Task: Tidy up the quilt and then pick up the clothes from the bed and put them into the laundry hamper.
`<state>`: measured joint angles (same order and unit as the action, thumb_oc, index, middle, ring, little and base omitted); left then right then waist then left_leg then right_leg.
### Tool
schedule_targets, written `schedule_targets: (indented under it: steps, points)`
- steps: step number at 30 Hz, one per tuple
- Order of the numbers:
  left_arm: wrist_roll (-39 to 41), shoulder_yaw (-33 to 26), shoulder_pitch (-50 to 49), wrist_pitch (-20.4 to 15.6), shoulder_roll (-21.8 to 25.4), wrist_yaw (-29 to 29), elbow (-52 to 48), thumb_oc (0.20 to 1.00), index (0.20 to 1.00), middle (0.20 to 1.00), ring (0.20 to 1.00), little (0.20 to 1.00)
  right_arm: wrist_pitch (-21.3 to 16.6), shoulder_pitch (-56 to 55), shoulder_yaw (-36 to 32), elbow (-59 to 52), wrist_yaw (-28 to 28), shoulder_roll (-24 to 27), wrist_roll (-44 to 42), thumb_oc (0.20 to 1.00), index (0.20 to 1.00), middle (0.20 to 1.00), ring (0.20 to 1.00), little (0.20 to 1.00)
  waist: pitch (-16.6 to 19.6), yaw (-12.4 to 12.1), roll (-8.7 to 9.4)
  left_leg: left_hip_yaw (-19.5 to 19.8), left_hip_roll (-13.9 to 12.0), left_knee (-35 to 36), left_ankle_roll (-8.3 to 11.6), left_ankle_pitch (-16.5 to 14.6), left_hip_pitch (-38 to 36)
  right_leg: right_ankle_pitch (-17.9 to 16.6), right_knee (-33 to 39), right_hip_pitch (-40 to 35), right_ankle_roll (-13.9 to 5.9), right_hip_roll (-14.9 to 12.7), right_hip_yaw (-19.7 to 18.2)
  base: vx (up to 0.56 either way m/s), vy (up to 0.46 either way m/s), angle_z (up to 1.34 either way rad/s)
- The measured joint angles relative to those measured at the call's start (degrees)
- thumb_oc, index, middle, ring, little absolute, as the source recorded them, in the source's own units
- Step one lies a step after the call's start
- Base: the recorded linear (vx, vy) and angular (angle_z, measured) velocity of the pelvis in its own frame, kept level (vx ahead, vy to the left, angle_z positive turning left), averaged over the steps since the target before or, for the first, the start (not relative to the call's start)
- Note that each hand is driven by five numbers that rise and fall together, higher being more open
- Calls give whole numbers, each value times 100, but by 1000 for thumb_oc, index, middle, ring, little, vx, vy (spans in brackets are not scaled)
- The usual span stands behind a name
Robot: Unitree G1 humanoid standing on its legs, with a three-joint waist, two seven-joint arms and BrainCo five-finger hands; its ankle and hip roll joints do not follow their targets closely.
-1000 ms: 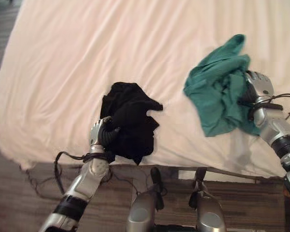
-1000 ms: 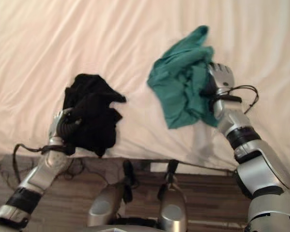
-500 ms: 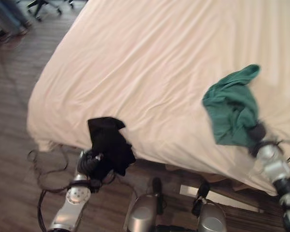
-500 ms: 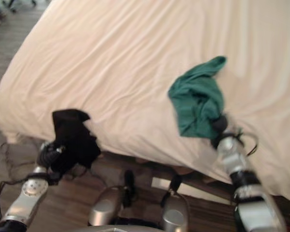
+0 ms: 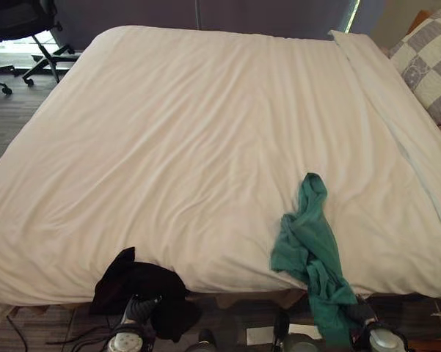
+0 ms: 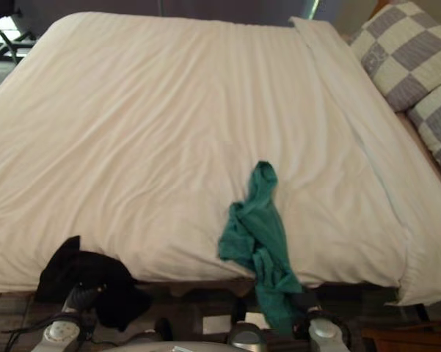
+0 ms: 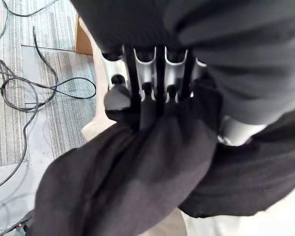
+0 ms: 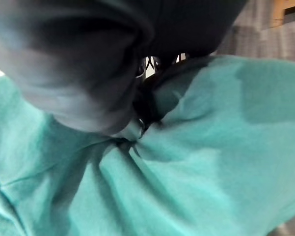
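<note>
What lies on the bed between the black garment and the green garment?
Only bare cream quilt lies between the black garment and the green garment, as the left eye view shows.

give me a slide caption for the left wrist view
Left hand clutching a black garment in its curled fingers, above grey carpet strewn with cables.

A smooth cream-white quilt [image 5: 191,154] is spread flat over the whole bed, marked only by shallow creases. A crumpled black cloth garment [image 5: 143,287] is seen hanging off the quilt's near edge towards the left, bunched and drooping below the mattress line. A teal-green cloth garment [image 5: 308,249] is stretched in a long, twisted strip towards the right, its upper end lying on the quilt and its lower end trailing over the near edge.
</note>
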<state>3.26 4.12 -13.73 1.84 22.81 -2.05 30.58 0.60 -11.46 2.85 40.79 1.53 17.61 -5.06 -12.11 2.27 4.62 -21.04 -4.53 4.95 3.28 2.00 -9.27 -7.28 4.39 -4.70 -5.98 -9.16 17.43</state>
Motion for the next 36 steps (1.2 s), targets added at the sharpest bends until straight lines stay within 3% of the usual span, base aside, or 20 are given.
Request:
schedule_targets:
  steps: [4, 5, 7, 9, 13, 14, 15, 17, 18, 22, 23, 24, 25, 26, 28, 29, 31, 33, 34, 36]
  points:
    - [-1, 87, 159, -2, -56, -37, 163, 200, 200, 200, 200, 200, 218, -279, 208, 696, -36, -107, 130, 200, 200, 200, 200, 200, 77, 118, -18, 554, 11, -24, -20, 3, 144, 199, -366, -63, -15, -53, 33, -9, -87, 51]
    - [0, 122, 225, -10, -79, -55, 234, 200, 200, 200, 200, 200, 242, -365, 282, 631, -70, -126, 249, 200, 200, 200, 200, 200, 49, 111, -76, 732, 31, -2, -55, 96, 183, 310, -546, -16, -96, -77, -190, -86, -135, 137]
    - [50, 116, 373, -20, -203, -398, 220, 200, 200, 200, 200, 200, 245, -362, 548, 1, -628, -132, 943, 200, 200, 200, 200, 200, 34, 226, -118, 1130, 18, -33, -173, 283, 439, 631, -503, 167, -29, 63, -1651, -84, -129, 97]
    - [100, 85, 296, -83, -253, -583, 326, 200, 200, 200, 200, 200, 210, -100, 748, -234, -945, -109, 1233, 200, 200, 200, 200, 200, 47, 52, -59, 1270, 72, -35, -40, 421, 597, 541, -88, 8, -117, 2, -1614, -129, -223, 46]
    - [527, 7, 289, -282, -912, -946, 408, 200, 200, 200, 200, 200, 360, 460, 1645, -384, -1269, 295, 1696, 200, 200, 200, 200, 200, -159, -627, -604, 2047, -70, -168, 236, 810, 1003, 370, 55, -323, -155, 284, -547, -283, -66, 136]
    - [567, 18, 455, -270, -1064, -963, 495, 200, 200, 200, 200, 200, 374, 178, 1648, -385, -1350, 296, 1719, 200, 200, 200, 200, 200, -205, -521, -746, 2131, 104, -238, 944, 1274, 1494, 515, 67, -380, 43, 274, 133, -366, -27, 298]
    - [573, -17, 576, -273, -1122, -1022, 486, 200, 200, 200, 200, 200, 435, 312, 1723, -427, -1311, 260, 1756, 200, 200, 200, 200, 200, -285, -459, -700, 739, -44, -88, 750, 683, 1654, 446, 88, -333, 280, 72, 787, -335, 3, 282]
    - [696, -77, 445, -184, -1037, -1104, 608, 200, 200, 200, 200, 200, 435, 718, 1742, -451, -1312, 142, 1755, 200, 200, 200, 200, 200, -430, -592, -533, -716, -439, -900, 45, 147, 1650, 339, 86, -256, 374, -108, 937, -315, 107, 118]
    - [796, -203, 373, -119, -1016, -1147, 761, 200, 200, 200, 200, 200, 436, 767, 1692, -713, -1332, 24, 1740, 200, 200, 200, 200, 200, -485, -567, -388, -1245, -775, -1787, 211, -150, 1475, 184, 74, -477, 257, -433, 1519, -261, 210, 154]
    - [794, -309, 222, -160, -1128, -1235, 818, 200, 200, 200, 200, 200, 343, 490, 1429, -848, -1453, -9, 1576, 200, 200, 200, 200, 200, -274, -377, -550, -1829, -1889, -2502, 400, -536, 899, 245, 81, -1060, 317, -604, 2810, -172, 357, 183]
    - [789, -313, 238, -116, -1178, -1232, 881, 200, 200, 200, 200, 200, 325, 315, 1079, -884, -1516, -68, 1419, 200, 200, 200, 200, 200, -197, -341, -567, -2096, -1908, -2472, 396, -597, 818, 48, -64, -1275, -105, -727, 3336, -102, 354, 231]
    - [788, -269, 270, -85, -1302, -1234, 866, 200, 200, 200, 200, 200, 342, 137, 834, -879, -1525, -39, 1288, 200, 200, 200, 200, 200, -116, -241, -644, -2000, -1706, -2209, 320, -530, 778, 59, -341, -1359, -88, -905, 3680, -80, 582, 238]
    - [784, -213, 294, -76, -1287, -1231, 877, 200, 200, 200, 200, 200, 368, 116, 760, -733, -1552, -58, 1238, 200, 200, 200, 200, 200, -73, -221, -528, -1731, -1267, -1875, -23, -285, 766, 93, -587, -1438, -18, -1256, 3765, -28, 557, 197]
    - [771, -275, 203, -39, -1287, -1222, 828, 200, 200, 200, 200, 200, 334, 103, 706, -553, -1476, -318, 1085, 200, 200, 200, 200, 200, -11, -365, -300, -1454, -857, -1586, -335, -184, 895, -161, -922, -1381, 455, -1524, 3703, 2, 718, 155]
    - [766, -287, 369, 49, -1074, -1223, 975, 200, 200, 200, 200, 200, 344, 51, 528, -476, -1532, -602, 966, 200, 200, 200, 200, 200, -21, -354, -211, -1005, -617, -1519, -489, -130, 1061, -564, -1346, -1480, 706, -1728, 3846, 5, 411, 159]
    - [723, -159, 422, 95, -979, -1160, 893, 200, 200, 200, 200, 200, 430, 197, 634, -339, -1499, -605, 874, 200, 200, 200, 200, 200, -65, -439, -306, -690, -393, -1271, -672, -165, 963, -1098, -2824, -990, 767, -2215, 3076, -61, 283, 156]
    - [659, 42, 511, 91, -790, -1164, 818, 200, 200, 200, 200, 200, 342, 398, 690, -384, -1464, -653, 724, 200, 200, 200, 200, 200, -124, -398, -505, -314, -345, -670, -744, 103, 684, 674, -3140, -305, -209, -1315, 847, -56, 186, 117]
    - [524, 111, 757, 66, -669, -1122, 708, 200, 200, 200, 200, 200, 235, 603, 670, -362, -1405, -561, 607, 200, 200, 200, 200, 200, -205, -319, -555, 120, -180, -255, -873, 263, 565, 1486, -2451, 496, 175, -243, 269, -46, 94, 144]
    - [493, 120, 918, 56, -724, -1101, 750, 200, 200, 200, 200, 200, 205, 637, 678, -364, -1390, -519, 562, 200, 200, 200, 200, 200, -214, -150, -540, 524, -78, -168, -941, 230, 552, 1514, -1964, 876, 220, 350, -369, 0, 110, 173]
    - [472, 248, 976, 45, -753, -1065, 848, 200, 200, 200, 200, 200, 215, 687, 690, -304, -1386, -483, 418, 200, 200, 200, 200, 200, -253, -75, -388, 761, 224, 4, -965, 217, 384, 1178, -1183, 1279, 194, 731, -1072, 27, 61, 118]
